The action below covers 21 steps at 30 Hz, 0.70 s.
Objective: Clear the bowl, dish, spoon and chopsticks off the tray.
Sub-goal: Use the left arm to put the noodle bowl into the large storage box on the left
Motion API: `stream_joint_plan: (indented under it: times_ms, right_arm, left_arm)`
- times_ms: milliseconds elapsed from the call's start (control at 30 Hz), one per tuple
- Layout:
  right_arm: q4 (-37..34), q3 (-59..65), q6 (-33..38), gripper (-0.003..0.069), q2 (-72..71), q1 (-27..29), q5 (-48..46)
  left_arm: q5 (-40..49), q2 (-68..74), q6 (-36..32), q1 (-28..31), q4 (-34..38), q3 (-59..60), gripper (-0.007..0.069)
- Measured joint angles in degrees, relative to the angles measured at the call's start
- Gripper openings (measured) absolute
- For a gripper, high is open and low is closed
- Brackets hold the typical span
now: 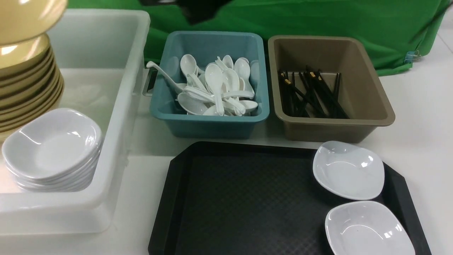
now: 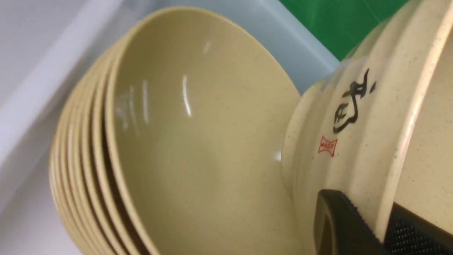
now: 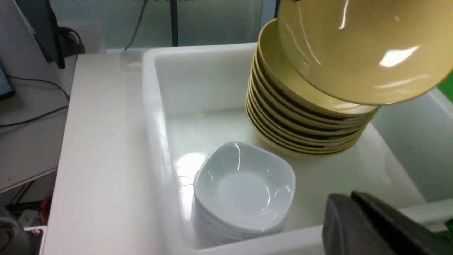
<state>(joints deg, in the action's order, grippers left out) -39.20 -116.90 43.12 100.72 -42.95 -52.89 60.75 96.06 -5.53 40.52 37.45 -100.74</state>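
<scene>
one black character point(image 2: 354, 102) and a red stamp point(image 2: 327, 146) mark the bowl point(image 2: 375, 159).

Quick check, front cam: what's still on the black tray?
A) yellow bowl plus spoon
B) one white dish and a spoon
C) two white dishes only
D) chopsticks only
C: only two white dishes sit on the tray, both at its right side; the bowl is up over the bowl stack in the white tub.
</scene>
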Motion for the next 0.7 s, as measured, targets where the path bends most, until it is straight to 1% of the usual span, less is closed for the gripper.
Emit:
stream_joint_plan:
  times_ms: [100,233,433,500,600,700]
  right_arm:
    - [0.1,-1.7,1.9,0.0007,2.1,-2.1,3.7]
    - [0.2,-1.8,2.5,0.0007,2.5,-4.3,8.2]
    - [0.2,-2.2,3.0,0.0007,2.5,-5.0,8.9]
    - [0.2,-2.2,2.8,0.0007,2.5,-5.0,8.9]
    - [0.2,-2.2,2.6,0.0010,2.5,-5.0,8.4]
    - [0.9,-2.2,1.8,0.0010,2.5,-5.0,7.3]
  left_arm:
    - [-1.2,2.5,0.8,0.2,0.0,0.0,0.0020]
    - [-2.1,5.7,2.2,0.2,-0.1,0.0,0.0020]
    - [-2.2,7.4,2.6,0.2,-0.6,0.0,0.0032]
    - [-2.1,7.3,2.8,0.2,-1.5,0.0,0.0074]
    - [-0.5,7.1,3.2,0.2,-4.7,0.0,0.0177]
    - [2.1,6.3,3.8,0.2,-9.3,-1.0,0.0327]
